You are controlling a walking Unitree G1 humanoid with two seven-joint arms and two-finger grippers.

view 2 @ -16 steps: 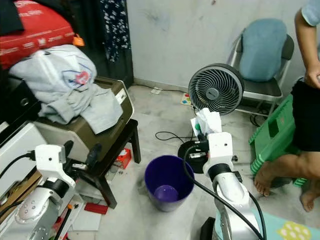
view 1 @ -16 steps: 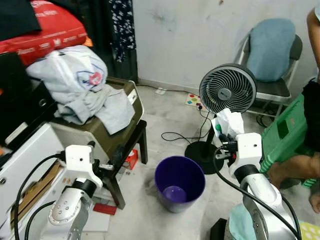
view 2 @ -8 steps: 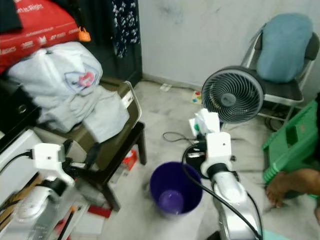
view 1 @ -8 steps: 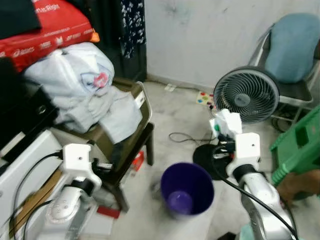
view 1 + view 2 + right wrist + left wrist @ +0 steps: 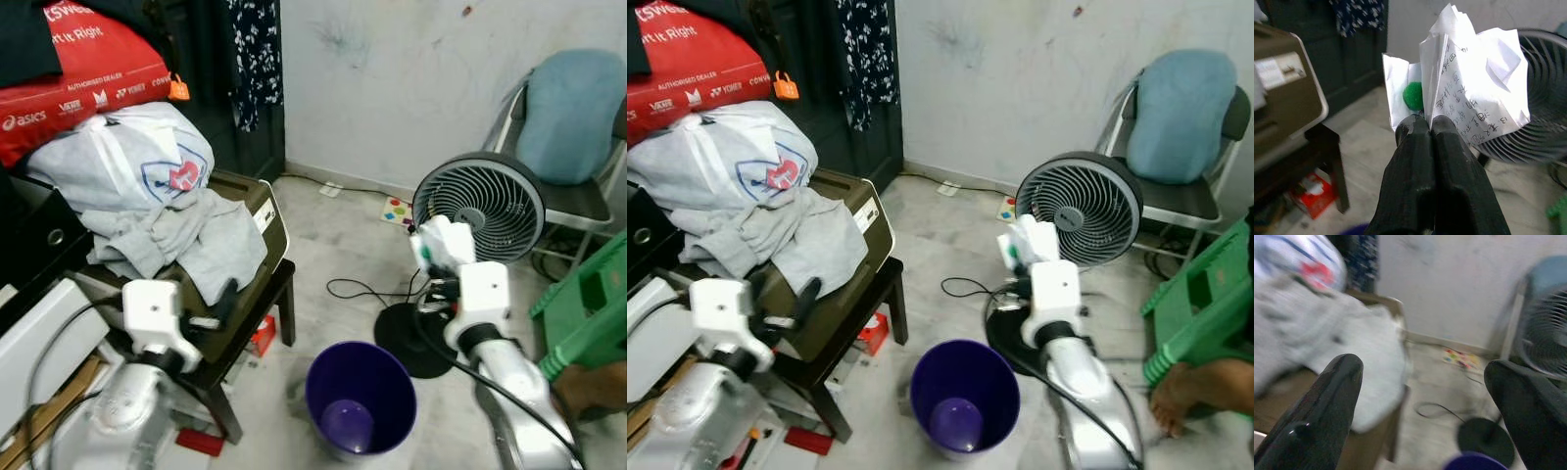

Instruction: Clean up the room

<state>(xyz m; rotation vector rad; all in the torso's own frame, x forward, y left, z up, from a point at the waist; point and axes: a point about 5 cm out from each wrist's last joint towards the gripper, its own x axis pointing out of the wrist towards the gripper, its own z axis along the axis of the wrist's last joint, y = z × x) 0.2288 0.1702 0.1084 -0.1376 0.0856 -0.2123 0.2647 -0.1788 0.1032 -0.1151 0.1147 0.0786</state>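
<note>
Right of centre, right gripper (image 5: 1427, 122) is pinched tight on crumpled paper (image 5: 1474, 98); I'd swing it squarely over the purple bin (image 5: 361, 397) before letting go. Left gripper (image 5: 1425, 396) gapes wide, holding nothing.

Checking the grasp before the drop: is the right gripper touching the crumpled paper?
Touching. In the right wrist view the right gripper has its jaws shut on the lower edge of the crumpled paper.

Right tool (image 5: 1426, 126) fingers pressed together, pinching crumpled white paper (image 5: 1469, 93) with green spot; fan (image 5: 1542, 112) behind, brown box (image 5: 1283, 93) aside.
</note>
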